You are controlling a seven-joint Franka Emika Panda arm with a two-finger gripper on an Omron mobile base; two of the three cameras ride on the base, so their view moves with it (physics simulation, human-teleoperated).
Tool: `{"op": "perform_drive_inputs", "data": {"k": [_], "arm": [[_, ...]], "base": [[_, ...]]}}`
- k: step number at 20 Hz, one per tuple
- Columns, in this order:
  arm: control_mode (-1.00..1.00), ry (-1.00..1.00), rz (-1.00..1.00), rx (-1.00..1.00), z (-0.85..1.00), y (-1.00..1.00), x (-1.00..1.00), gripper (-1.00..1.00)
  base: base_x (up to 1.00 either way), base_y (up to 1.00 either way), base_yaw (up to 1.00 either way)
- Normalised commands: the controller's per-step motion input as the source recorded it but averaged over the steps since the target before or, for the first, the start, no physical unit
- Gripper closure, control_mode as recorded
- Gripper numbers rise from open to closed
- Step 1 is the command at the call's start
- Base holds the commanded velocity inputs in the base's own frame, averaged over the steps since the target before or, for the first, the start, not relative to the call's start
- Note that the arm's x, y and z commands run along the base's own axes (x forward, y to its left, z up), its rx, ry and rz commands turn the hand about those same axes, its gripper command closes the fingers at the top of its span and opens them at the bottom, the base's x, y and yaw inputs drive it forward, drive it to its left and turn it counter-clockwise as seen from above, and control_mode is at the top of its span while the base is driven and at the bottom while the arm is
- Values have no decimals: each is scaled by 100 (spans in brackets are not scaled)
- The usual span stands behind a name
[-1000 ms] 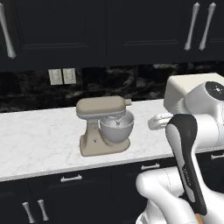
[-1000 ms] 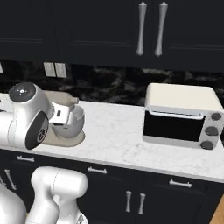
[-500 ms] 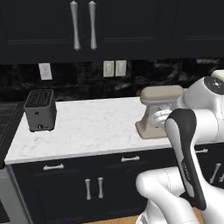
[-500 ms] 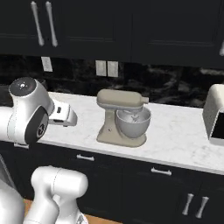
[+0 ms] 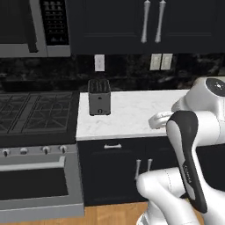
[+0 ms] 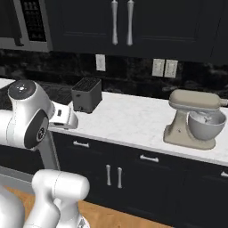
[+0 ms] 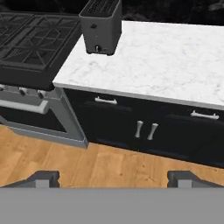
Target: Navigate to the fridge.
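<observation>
While the gripper (image 7: 113, 177) hung spread and empty above the wood floor (image 7: 87, 168), a dark toaster (image 5: 99, 97) stood beside the stove (image 5: 37, 112).

Navy cabinets (image 5: 118, 171), white marble counter (image 5: 132, 114), wood floor (image 7: 87, 166)

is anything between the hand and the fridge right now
Cannot tell: no fridge is in these views. Ahead of the open, empty hand are the stove, a toaster and the marble counter.

Toaster (image 5: 99, 97) alone blocks the counter (image 5: 132, 114) beside the stove (image 5: 37, 114).
</observation>
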Motion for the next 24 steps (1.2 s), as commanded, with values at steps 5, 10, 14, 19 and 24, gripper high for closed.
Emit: {"op": "perform_drive_inputs", "data": {"k": [5, 10, 14, 19, 24], "arm": [[100, 0, 0, 0, 0, 0, 0, -100], [100, 0, 0, 0, 0, 0, 0, -100], [100, 0, 0, 0, 0, 0, 0, -100], [100, 0, 0, 0, 0, 0, 0, -100], [100, 0, 0, 0, 0, 0, 0, -100]], "base": [[-3, 100, 7], [-7, 100, 55], [0, 87, 80], [0, 70, 85], [0, 50, 89]]}}
